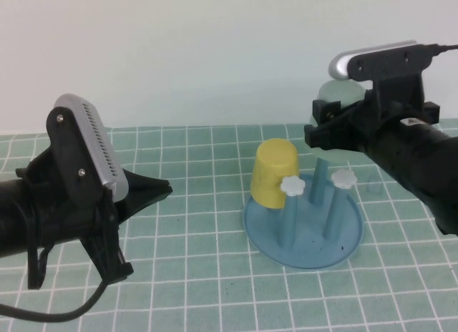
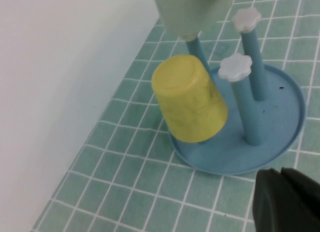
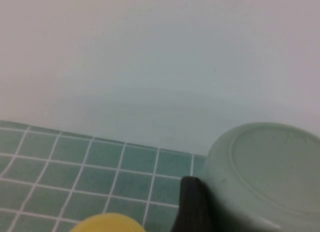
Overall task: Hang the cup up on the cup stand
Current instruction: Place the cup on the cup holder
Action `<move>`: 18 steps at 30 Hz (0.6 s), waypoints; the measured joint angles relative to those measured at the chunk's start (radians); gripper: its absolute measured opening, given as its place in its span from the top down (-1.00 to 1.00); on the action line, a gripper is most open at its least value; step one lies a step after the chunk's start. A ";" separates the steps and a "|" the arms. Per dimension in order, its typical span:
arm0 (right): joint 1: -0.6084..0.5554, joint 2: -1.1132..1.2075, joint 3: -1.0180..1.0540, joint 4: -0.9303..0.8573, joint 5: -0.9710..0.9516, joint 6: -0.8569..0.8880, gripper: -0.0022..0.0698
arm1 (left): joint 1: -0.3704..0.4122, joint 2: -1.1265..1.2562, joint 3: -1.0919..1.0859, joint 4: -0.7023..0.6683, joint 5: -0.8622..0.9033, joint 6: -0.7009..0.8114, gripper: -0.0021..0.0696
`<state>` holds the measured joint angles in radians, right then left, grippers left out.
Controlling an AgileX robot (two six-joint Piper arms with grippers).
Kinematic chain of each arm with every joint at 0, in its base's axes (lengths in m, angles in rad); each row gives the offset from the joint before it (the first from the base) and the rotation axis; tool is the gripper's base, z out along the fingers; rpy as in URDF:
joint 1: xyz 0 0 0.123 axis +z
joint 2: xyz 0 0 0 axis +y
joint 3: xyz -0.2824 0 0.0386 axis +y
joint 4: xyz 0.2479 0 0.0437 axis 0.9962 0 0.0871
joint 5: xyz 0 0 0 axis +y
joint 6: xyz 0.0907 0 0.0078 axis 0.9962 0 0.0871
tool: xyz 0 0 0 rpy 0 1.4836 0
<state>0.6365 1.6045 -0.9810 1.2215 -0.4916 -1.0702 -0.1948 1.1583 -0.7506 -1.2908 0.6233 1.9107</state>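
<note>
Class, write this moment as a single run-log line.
right gripper: shut on cup, inverted above a cup stand peg | left gripper: shut, parked left of stand | yellow cup: already hung

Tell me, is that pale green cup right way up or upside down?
Upside down: the cup, held in the right gripper over the cup stand, shows its flat bottom upward. The left gripper sits shut, away from it.

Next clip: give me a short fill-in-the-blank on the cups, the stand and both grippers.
1. The right gripper holds the pale mint-green plastic cup upside down above the round blue plastic cup stand.
2. The ____ plastic cup already hangs on a peg.
3. The left gripper, away from the stand, is ____.

Missing: yellow; shut
</note>
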 joint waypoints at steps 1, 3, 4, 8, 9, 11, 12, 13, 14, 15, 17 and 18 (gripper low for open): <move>0.000 0.009 0.000 -0.010 0.000 0.002 -0.50 | 0.000 0.000 0.000 -0.002 0.005 0.000 0.94; 0.000 0.025 0.000 -0.025 -0.006 0.004 -0.50 | 0.000 0.000 0.000 -0.006 0.022 0.000 0.94; 0.000 0.033 0.000 -0.030 -0.011 0.004 -0.50 | 0.000 0.000 0.000 -0.006 0.030 0.000 0.94; 0.000 0.055 0.000 -0.039 -0.021 0.004 -0.50 | 0.000 0.000 0.000 -0.006 0.054 -0.006 0.94; 0.000 0.055 0.000 -0.039 -0.022 0.004 -0.50 | 0.000 0.000 0.000 -0.006 0.055 -0.006 0.94; 0.000 0.055 0.000 -0.041 -0.023 0.004 -0.51 | 0.000 0.000 0.000 -0.006 0.058 -0.008 0.94; 0.000 0.055 0.000 -0.041 -0.023 0.004 -0.54 | 0.000 0.000 0.000 -0.006 0.060 -0.008 0.94; 0.000 0.055 0.000 -0.041 -0.023 0.004 -0.58 | 0.000 0.000 0.000 -0.006 0.060 -0.008 0.94; 0.000 0.055 0.000 -0.041 -0.023 0.004 -0.63 | 0.000 0.000 0.000 -0.006 0.066 -0.008 0.94; 0.000 0.055 0.000 -0.041 -0.023 0.004 -0.68 | 0.000 0.000 0.000 -0.006 0.069 -0.008 0.94; 0.000 0.055 0.000 -0.041 -0.023 0.004 -0.78 | 0.000 0.000 0.000 -0.006 0.081 -0.008 0.94; 0.000 0.055 0.000 -0.041 -0.023 0.004 -0.81 | 0.000 0.000 0.000 -0.006 0.085 -0.008 0.94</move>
<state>0.6365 1.6595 -0.9810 1.1804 -0.5150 -1.0663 -0.1948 1.1583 -0.7506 -1.2968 0.7083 1.9028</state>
